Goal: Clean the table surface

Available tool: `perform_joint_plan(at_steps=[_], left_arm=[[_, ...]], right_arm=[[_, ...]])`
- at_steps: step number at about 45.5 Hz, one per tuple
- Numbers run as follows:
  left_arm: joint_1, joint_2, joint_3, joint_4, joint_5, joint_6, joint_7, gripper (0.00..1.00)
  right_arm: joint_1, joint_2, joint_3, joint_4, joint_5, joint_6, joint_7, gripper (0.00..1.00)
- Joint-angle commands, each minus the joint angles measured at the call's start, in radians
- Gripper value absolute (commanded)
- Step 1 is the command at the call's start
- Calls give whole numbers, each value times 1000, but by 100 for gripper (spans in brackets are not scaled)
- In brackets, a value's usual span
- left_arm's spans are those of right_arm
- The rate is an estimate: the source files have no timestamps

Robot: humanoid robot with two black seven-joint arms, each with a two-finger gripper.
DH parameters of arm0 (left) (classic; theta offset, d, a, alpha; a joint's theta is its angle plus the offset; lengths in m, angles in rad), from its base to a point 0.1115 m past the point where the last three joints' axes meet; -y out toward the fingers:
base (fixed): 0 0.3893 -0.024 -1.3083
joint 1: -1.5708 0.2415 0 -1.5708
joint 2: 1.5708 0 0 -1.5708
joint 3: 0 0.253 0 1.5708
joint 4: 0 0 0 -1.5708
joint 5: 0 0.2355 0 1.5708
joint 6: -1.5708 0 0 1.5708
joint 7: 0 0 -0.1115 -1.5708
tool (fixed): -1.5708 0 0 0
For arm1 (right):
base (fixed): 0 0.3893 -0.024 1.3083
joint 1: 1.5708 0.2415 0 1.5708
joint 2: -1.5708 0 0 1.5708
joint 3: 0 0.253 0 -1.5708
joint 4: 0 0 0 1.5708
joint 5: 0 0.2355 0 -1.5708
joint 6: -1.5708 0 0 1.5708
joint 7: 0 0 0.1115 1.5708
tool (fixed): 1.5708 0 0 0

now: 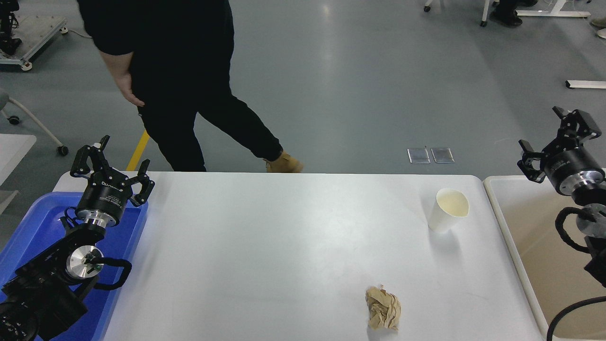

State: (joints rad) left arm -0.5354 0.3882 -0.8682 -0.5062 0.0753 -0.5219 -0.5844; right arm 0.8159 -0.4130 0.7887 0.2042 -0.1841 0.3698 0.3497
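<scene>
A: Starting at the left, what's there?
B: The left gripper [111, 168] hangs over a blue tray [33, 227], fingers spread apart. A person [175, 80] stands beyond the table surface [265, 255].
A: And further right?
B: A crumpled brown paper [383, 308] and a white cup [447, 210] sit apart on it. The right gripper [551, 139] hovers over a beige bin [511, 227], open.

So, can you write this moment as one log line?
left gripper: open, over blue tray | right gripper: open, above beige bin | table: paper cup, crumpled paper untouched
</scene>
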Motion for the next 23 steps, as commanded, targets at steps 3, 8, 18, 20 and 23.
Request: perform_joint_plan(at_steps=[3, 8, 18, 20, 23], left_arm=[[0, 0, 0, 0, 1, 0, 0, 100], [0, 0, 0, 0, 1, 0, 0, 100], [0, 0, 0, 0, 1, 0, 0, 100], [0, 0, 0, 0, 1, 0, 0, 100], [0, 0, 0, 0, 0, 0, 0, 100]], right_arm=[[-6, 3, 1, 1, 0, 0, 0, 99], [-7, 3, 1, 1, 0, 0, 0, 99], [0, 0, 6, 9, 5, 3, 0, 99], [3, -1, 6, 9, 5, 5, 0, 99], [8, -3, 6, 9, 5, 5, 0, 99]])
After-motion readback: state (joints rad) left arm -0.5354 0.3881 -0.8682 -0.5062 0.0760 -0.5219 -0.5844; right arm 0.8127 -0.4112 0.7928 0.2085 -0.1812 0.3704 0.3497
